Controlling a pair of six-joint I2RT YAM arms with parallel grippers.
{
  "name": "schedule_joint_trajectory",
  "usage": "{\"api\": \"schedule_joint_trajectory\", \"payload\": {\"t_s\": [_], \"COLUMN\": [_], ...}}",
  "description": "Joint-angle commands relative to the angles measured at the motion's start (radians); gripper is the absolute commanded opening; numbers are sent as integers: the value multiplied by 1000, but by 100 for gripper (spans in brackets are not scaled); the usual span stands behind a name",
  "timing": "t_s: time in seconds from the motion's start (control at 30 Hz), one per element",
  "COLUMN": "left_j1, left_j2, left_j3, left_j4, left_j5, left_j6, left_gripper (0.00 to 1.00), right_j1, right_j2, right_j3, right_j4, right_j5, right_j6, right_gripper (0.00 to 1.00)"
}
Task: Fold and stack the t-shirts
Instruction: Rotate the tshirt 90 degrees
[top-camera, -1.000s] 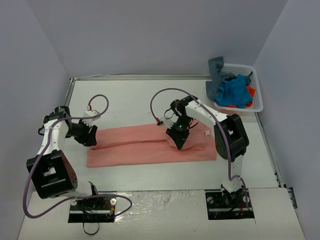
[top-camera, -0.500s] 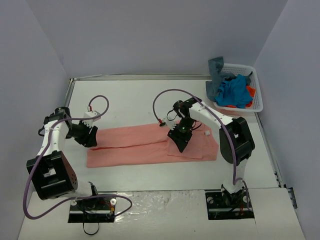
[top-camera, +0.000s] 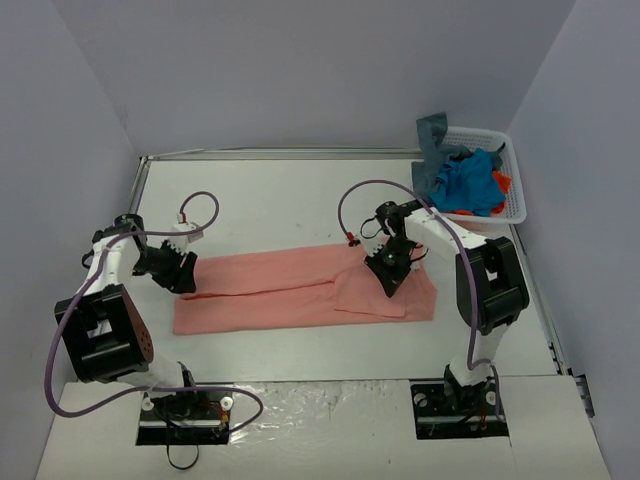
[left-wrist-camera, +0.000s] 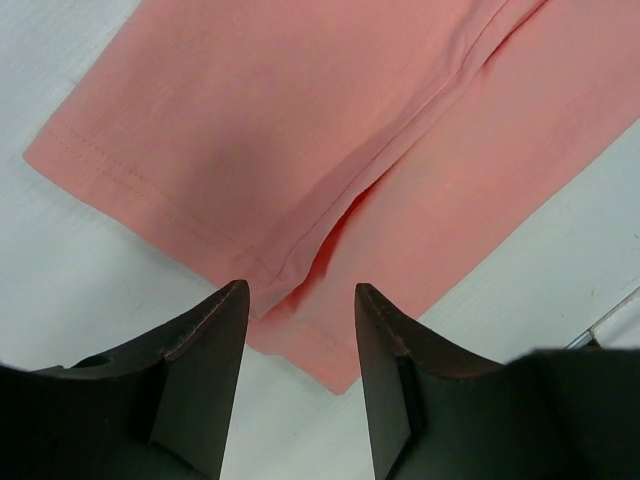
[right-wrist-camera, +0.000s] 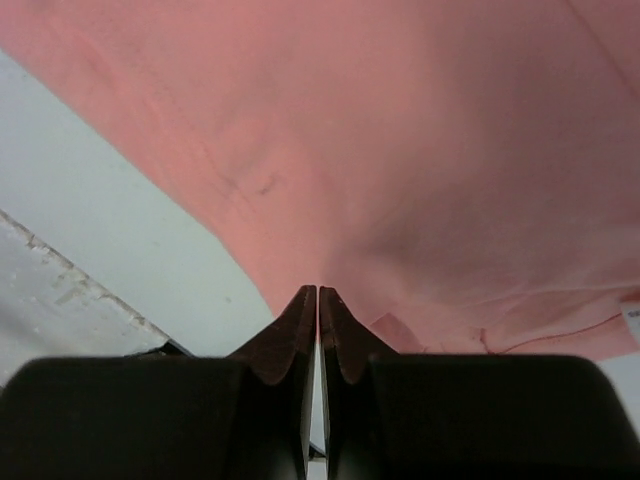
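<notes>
Right gripper (right-wrist-camera: 318, 291), arm reaching forward, hovers over the pink shirt (top-camera: 260, 295) with tips together; left gripper (left-wrist-camera: 300, 288) hangs half-open over its hem; basket (top-camera: 517, 190) holds crumpled shirts (top-camera: 468, 185).

White arms (top-camera: 430, 232), black joints, purple cables (top-camera: 375, 182), dark fingers (left-wrist-camera: 205, 370).

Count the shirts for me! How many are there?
4. A pink shirt lies on the table; a grey shirt hangs over the basket rim, with a blue shirt and an orange shirt inside. More may be hidden underneath.
</notes>
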Motion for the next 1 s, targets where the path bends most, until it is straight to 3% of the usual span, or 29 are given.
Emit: {"api": "schedule_joint_trajectory", "payload": {"t_s": [0.0,0.2,0.43,0.63,0.77,0.9,0.97], "left_j1": [-2,0,1,1,1,1,1], "left_j2": [-6,-32,-55,-81,-95,-92,-81], "left_j3": [6,3,-6,-12,-9,-1,14], "left_j4": [2,2,-7,-5,8,27,21], "left_j5": [44,42,39,16,3,-30,-40], "left_j6": [20,21,23,-2,-32,-63,-80], "left_gripper": [45,45,45,45,45,45,45], "right_j1": [-17,-54,-80,-83,-80,-65,-52], "right_j2": [55,209,400,629,807,952,933], "right_j3": [9,86,290,672,1102,1395,1363], "right_j4": [32,64,69,18,-40,-22,114], "right_j5": [59,79,104,142,151,182,217], "right_j6": [28,35,64,116,171,216,228], "right_gripper": [1,0,0,0,0,0,0]}}
